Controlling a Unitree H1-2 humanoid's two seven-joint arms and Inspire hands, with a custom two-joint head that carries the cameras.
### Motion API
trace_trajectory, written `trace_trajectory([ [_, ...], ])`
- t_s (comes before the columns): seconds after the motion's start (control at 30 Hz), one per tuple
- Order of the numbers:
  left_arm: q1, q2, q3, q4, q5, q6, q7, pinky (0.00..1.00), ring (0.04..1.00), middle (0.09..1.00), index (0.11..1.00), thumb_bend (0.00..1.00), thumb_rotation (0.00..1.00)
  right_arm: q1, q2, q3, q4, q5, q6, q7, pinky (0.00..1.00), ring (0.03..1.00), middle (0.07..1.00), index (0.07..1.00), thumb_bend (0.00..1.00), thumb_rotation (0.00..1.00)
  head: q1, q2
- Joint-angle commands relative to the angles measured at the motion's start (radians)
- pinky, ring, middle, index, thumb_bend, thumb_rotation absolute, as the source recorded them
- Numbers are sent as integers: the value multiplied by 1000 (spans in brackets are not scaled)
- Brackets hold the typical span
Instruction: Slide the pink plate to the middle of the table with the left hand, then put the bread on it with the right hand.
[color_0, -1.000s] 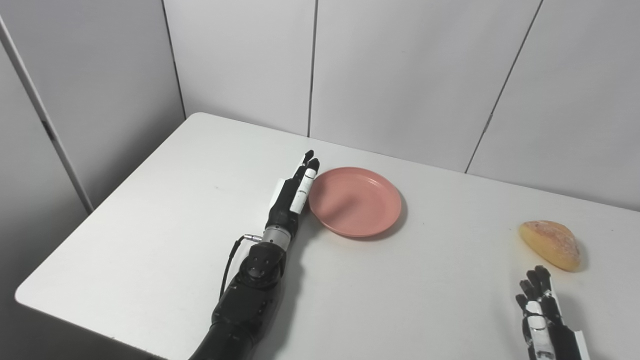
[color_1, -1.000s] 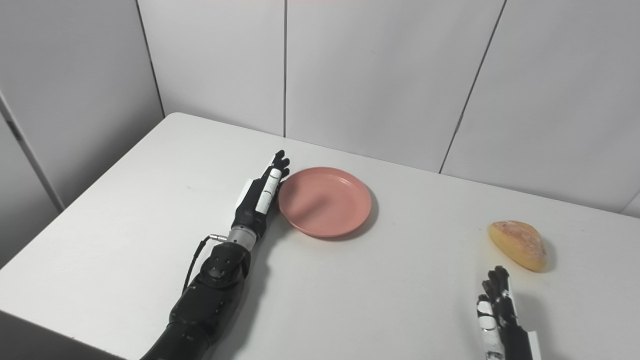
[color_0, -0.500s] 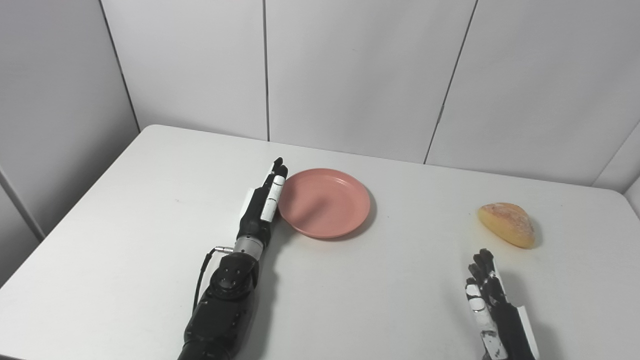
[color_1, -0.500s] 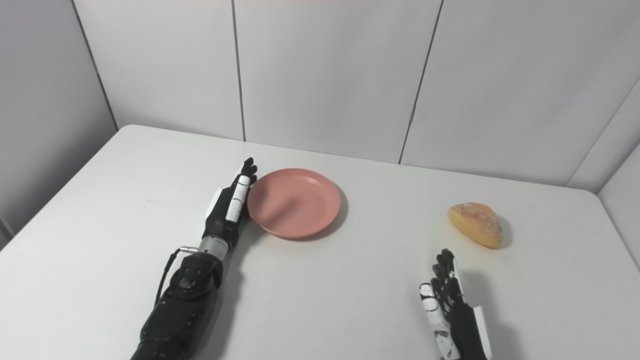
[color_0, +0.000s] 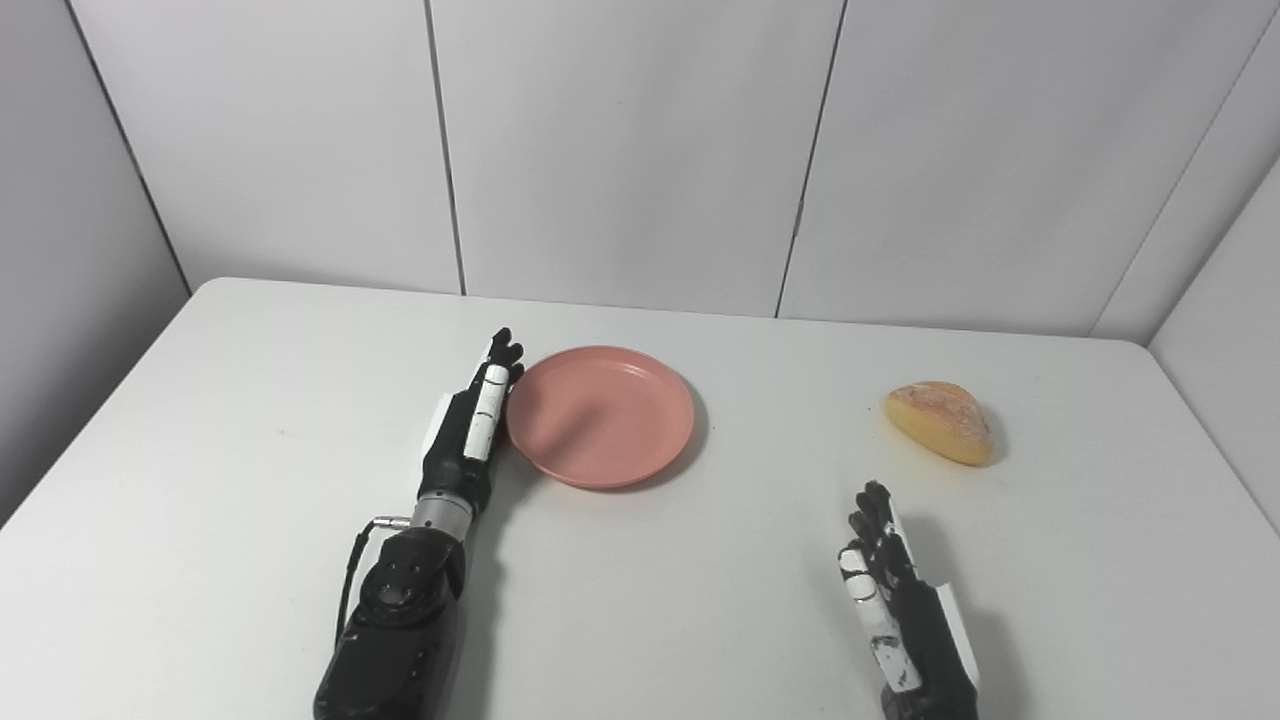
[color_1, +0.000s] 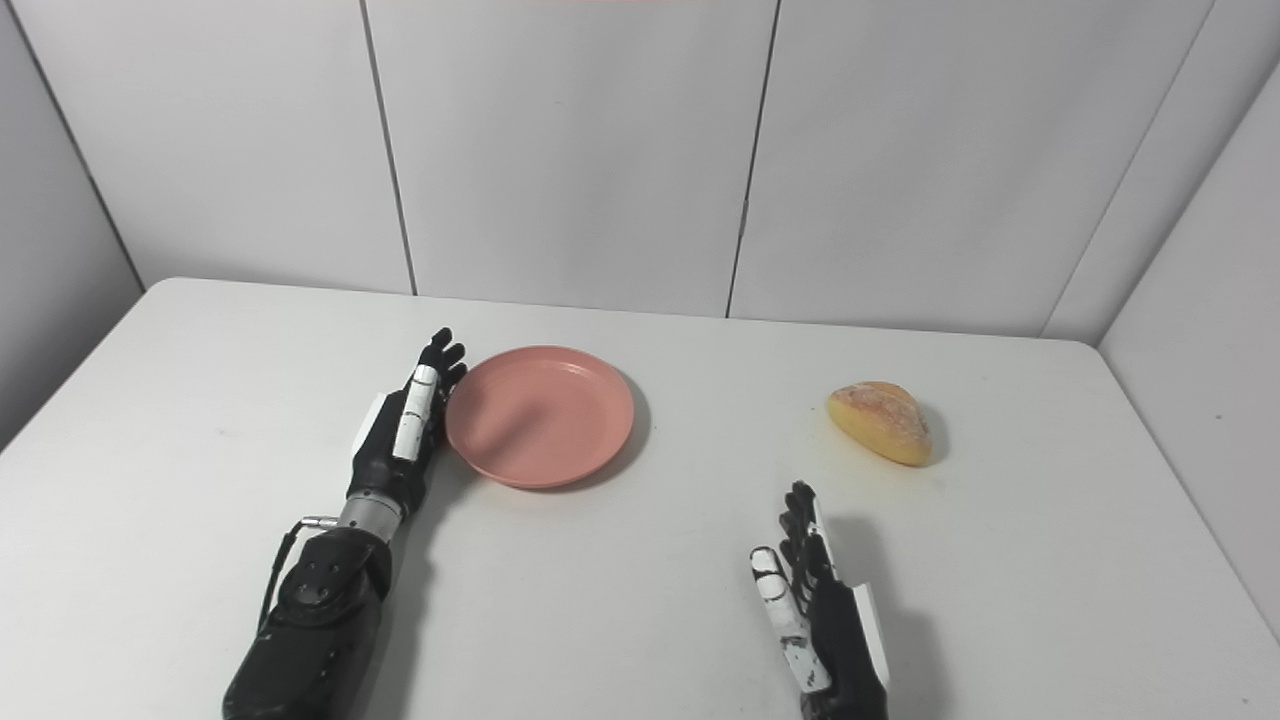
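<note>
Two hands were over the white table (color_0: 250, 520), and neither held anything. The left hand (color_0: 470, 425) lay stretched out flat on edge, its fingers straight and close together, pointing toward 12 o'clock. Its palm side rested against the 9 o'clock rim of the pink plate (color_0: 600, 415); the fingers were not curled around the rim, only pressed alongside it. The plate sat flat on the table, a little toward 11 o'clock from the table's middle, and nothing lay on it.

The right hand (color_0: 895, 600) was near the table's 5 o'clock edge, also extended with its fingers straight and slightly spread, pointing toward 12 o'clock. Whether it touched the tabletop or hung just above it could not be told, though a shadow lay just to its 3 o'clock side. The bread (color_0: 940, 422), a golden-brown roll, rested on the table toward 1 o'clock from that hand, apart from its fingertips, and well apart from the plate, at the plate's 3 o'clock side.
</note>
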Motion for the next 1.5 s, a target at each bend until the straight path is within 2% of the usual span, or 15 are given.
trace_trajectory([
  [0.0,-37,-6,-6,15,-4,-36,-23,952,972,976,964,690,1000,-29,13,5,-2,-2,-71,-11,1000,993,1000,1000,621,829,1,1],
  [0.33,-59,-6,3,52,-21,-50,-42,958,970,970,958,674,1000,-40,26,22,15,-11,-76,-18,1000,1000,1000,1000,630,839,-53,-1],
  [0.43,-69,-6,0,73,-21,-58,-47,960,973,971,960,680,1000,-44,33,28,19,-5,-72,-16,1000,1000,1000,1000,633,833,-90,-5],
  [0.63,-83,-15,2,114,-32,-91,-62,969,979,979,969,690,1000,-53,35,34,33,-11,-75,-19,1000,1000,1000,1000,636,842,-109,-10],
  [0.97,-98,-25,-5,155,-21,-121,-74,959,981,991,981,712,1000,-57,41,36,41,-24,-74,-28,1000,1000,1000,1000,664,859,-114,-8],
  [1.47,-100,-37,-19,163,-9,-131,-64,977,995,1000,994,710,1000,-58,34,33,38,-19,-81,-25,1000,1000,1000,1000,633,864,-100,-6],
])
